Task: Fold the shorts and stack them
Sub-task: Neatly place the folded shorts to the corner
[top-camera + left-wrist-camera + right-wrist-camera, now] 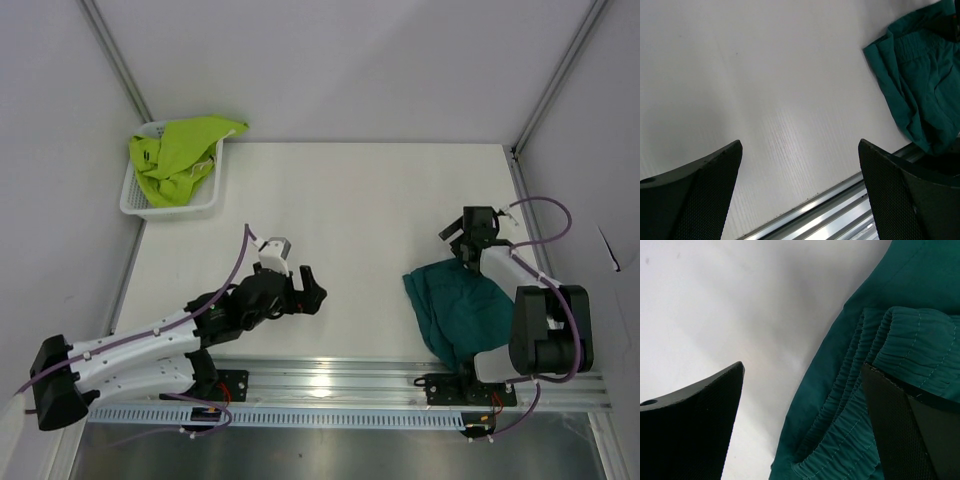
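The dark teal shorts (455,308) lie crumpled on the table at the right, in front of the right arm's base. My right gripper (462,243) hovers at their far edge. In the right wrist view it (802,367) is open, and the gathered elastic waistband (860,405) lies between the fingers and under the right finger (900,430). The lime shorts (180,152) hang bunched in the white mesh basket (135,205) at the far left. My left gripper (316,288) is open and empty over bare table; in its wrist view (800,145) the teal shorts (920,85) lie at upper right.
A metal rail (350,380) runs along the table's near edge and also shows in the left wrist view (840,210). Grey walls with metal posts close in the table on the left, back and right. The basket stands against the left wall.
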`<action>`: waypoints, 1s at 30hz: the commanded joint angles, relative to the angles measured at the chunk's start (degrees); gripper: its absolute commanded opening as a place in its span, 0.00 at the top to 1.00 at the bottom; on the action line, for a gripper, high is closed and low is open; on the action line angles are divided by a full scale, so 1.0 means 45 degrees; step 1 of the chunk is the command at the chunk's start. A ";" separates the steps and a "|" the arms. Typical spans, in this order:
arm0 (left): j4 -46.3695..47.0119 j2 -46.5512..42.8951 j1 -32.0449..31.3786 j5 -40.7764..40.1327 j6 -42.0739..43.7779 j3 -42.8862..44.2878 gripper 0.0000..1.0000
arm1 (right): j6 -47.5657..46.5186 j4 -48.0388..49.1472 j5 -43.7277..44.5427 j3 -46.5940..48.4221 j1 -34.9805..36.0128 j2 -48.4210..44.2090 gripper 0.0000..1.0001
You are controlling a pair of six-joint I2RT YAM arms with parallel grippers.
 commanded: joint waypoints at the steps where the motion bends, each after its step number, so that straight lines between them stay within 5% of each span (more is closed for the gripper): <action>1: -0.0507 -0.0926 0.0205 -0.0890 0.0230 -0.0055 0.01 | 0.0778 -0.0339 0.0185 -0.0360 -0.1086 -0.0618 0.01; 9: -0.1367 -0.2059 0.0948 -0.0850 0.0366 0.0023 0.01 | 0.0802 0.0049 -0.0383 -0.0985 -0.2378 -0.1339 0.00; 18: -0.2461 -0.2120 0.2194 -0.1320 0.0736 0.0706 0.01 | -0.1229 -0.0458 -0.0870 0.0986 -0.2105 -0.2297 0.00; 25: -0.2598 -0.1730 0.3935 -0.0812 0.1382 0.1565 0.01 | -0.3804 0.1511 -0.2314 0.0831 0.0387 -0.3489 0.00; 30: -0.2325 -0.0913 0.5765 0.0276 0.1617 0.2072 0.01 | -0.5233 0.3597 -0.1634 -0.0006 0.2638 -0.3627 0.01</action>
